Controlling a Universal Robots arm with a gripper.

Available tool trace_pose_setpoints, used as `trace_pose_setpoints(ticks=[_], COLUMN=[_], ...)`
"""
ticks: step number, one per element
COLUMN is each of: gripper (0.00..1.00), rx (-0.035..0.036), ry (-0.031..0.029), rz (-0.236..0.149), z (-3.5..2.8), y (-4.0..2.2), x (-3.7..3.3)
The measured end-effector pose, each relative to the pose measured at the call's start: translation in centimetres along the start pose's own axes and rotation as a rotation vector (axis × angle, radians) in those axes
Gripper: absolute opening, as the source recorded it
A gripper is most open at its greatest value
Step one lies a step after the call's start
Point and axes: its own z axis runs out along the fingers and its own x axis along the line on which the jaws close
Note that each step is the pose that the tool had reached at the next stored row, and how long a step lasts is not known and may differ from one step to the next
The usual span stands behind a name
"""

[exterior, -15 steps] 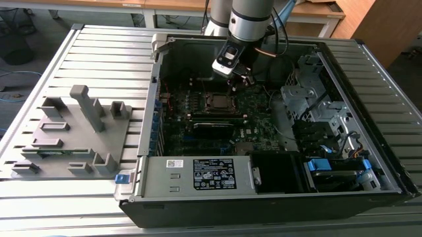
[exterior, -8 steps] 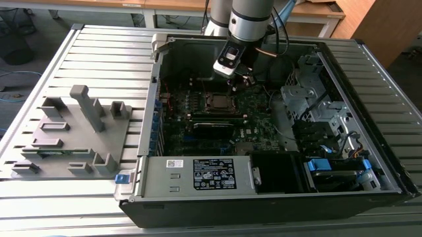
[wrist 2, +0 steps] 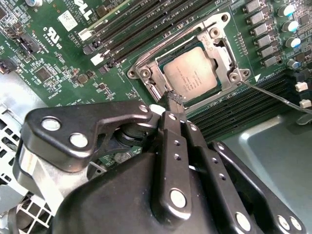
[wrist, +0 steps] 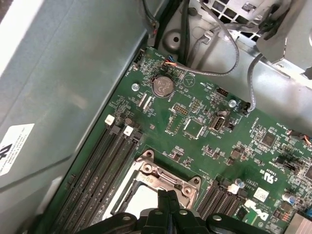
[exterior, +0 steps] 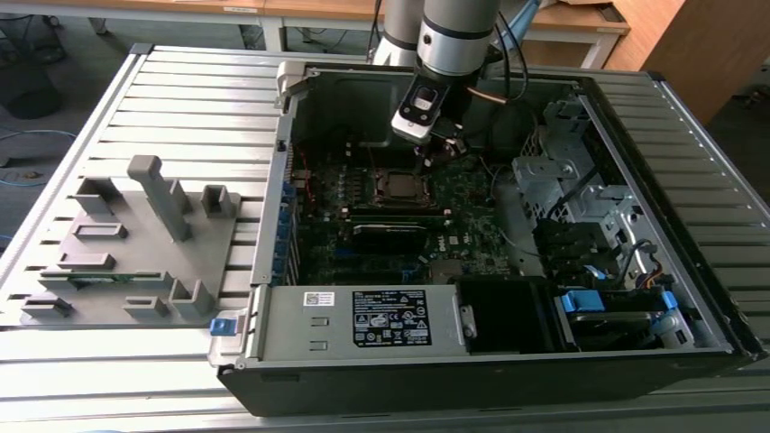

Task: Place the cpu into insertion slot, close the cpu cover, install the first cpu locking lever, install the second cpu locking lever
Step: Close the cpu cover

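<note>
Table (exterior: 180, 99): slatted grey top; it carries the fixture and the computer case.
Fixture (exterior: 144, 225): grey block with upright posts, on the exterior view's left, just beside the case.
Computer case (exterior: 481, 383): lying open to the exterior view's right of the fixture, with the labelled power supply (exterior: 361, 320) along its near wall.
Motherboard (exterior: 470, 203): dark green, flat on the case floor.
Insertion slot (exterior: 398, 185): on the motherboard, beyond the power supply, flanked by long black memory slots (wrist 2: 136, 29).
Cpu (wrist 2: 192, 78): seated in the slot, silver top facing up.
Cpu cover (wrist 2: 220, 51): lying down flat over the cpu, its window framing the chip's top.
Pincer (wrist 2: 174, 100): your fingers are pressed together, tips down at the cover's rim just beside the cpu; you cannot tell whether they touch it.
Lever (wrist 2: 275, 96): thin metal rod running out from the socket's corner across the memory slots.
Drive cage (exterior: 565, 180): silvery metal, on the exterior view's right inside the case.
</note>
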Motion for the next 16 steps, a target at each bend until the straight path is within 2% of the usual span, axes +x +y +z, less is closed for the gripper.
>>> trace_pose_setpoints(ticks=[16], gripper=[0.11], rx=[-0.0016], ry=[0.0016], rz=[-0.058], z=[0.00], y=[0.00], x=[0.00])
